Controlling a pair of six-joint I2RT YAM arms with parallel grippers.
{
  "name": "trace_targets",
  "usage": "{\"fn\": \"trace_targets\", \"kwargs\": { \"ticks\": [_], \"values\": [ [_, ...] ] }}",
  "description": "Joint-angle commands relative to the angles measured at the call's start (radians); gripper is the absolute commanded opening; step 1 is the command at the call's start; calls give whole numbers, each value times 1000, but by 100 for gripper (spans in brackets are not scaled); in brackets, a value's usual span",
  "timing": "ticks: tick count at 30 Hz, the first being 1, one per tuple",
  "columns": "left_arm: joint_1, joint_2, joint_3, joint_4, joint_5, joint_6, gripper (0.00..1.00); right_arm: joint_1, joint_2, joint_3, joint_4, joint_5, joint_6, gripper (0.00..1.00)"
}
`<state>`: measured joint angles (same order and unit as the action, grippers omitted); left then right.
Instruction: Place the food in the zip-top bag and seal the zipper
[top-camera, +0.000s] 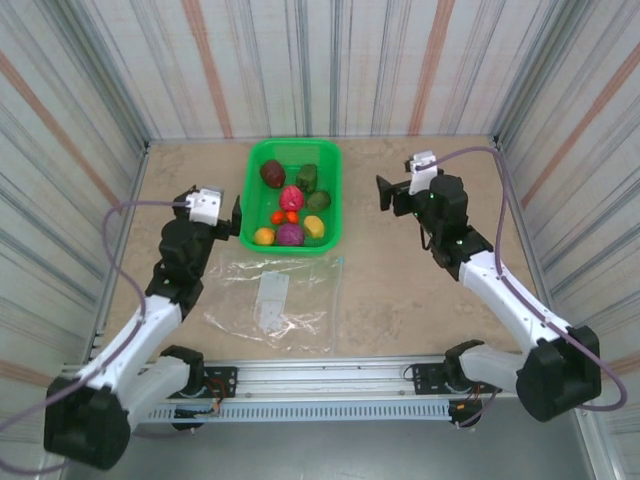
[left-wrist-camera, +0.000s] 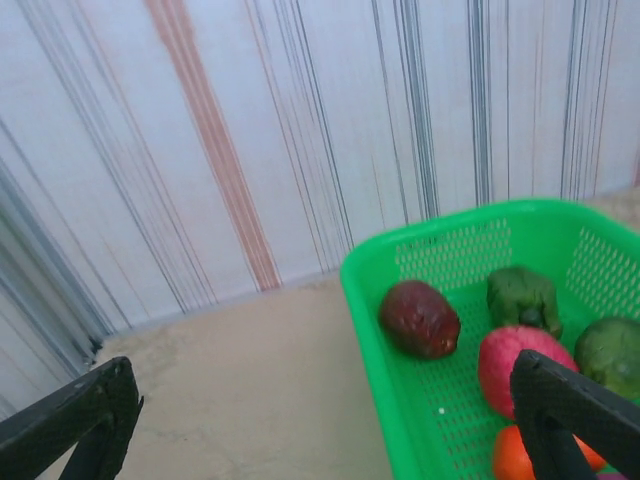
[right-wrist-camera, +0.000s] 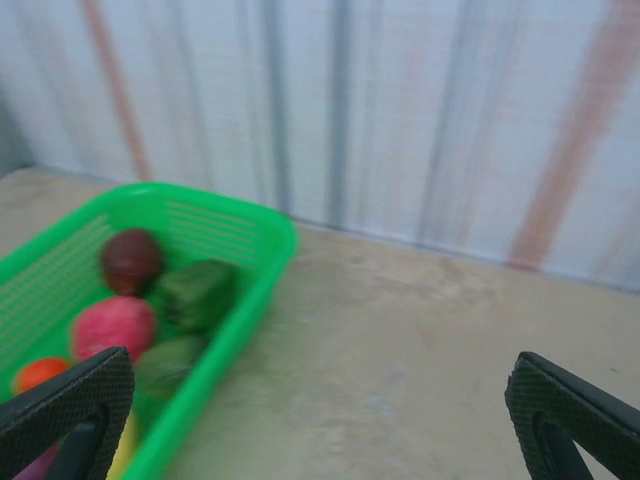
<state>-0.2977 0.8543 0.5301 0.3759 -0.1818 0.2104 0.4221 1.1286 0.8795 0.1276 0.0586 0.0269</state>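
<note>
The food lies in a green mesh basket (top-camera: 250, 190) at the back centre: a maroon piece (top-camera: 272, 173), a pink one (top-camera: 291, 198), a purple one (top-camera: 290, 234), plus green, yellow and red-orange pieces. The clear zip-top bag (top-camera: 300, 300) lies flat in front of the basket, white label up. Along its right edge runs a faint bluish strip, the zipper (top-camera: 338, 275). My left gripper (top-camera: 238, 213) hovers open just left of the basket. In the left wrist view the maroon piece (left-wrist-camera: 418, 318) sits ahead of the left gripper (left-wrist-camera: 325, 430). My right gripper (top-camera: 382, 192) (right-wrist-camera: 320, 420) stands open right of the basket, holding nothing.
Striped walls close in the table on three sides. Bare tan tabletop (top-camera: 420, 280) lies right of the bag and basket. The basket's rim (right-wrist-camera: 240, 320) is to the left in the right wrist view; in the left wrist view the rim (left-wrist-camera: 370, 330) is to the right.
</note>
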Motion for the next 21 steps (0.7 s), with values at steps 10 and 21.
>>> {"fn": "trace_targets", "kwargs": {
  "ticks": [10,21],
  "values": [
    [-555,-97,632,-1389,-264,-712,99,358,-53,567,-1069,70,323,99],
    [-688,123,587,-1439,-54,-982,99,63,-152,176,-960,-321,603,97]
  ]
}}
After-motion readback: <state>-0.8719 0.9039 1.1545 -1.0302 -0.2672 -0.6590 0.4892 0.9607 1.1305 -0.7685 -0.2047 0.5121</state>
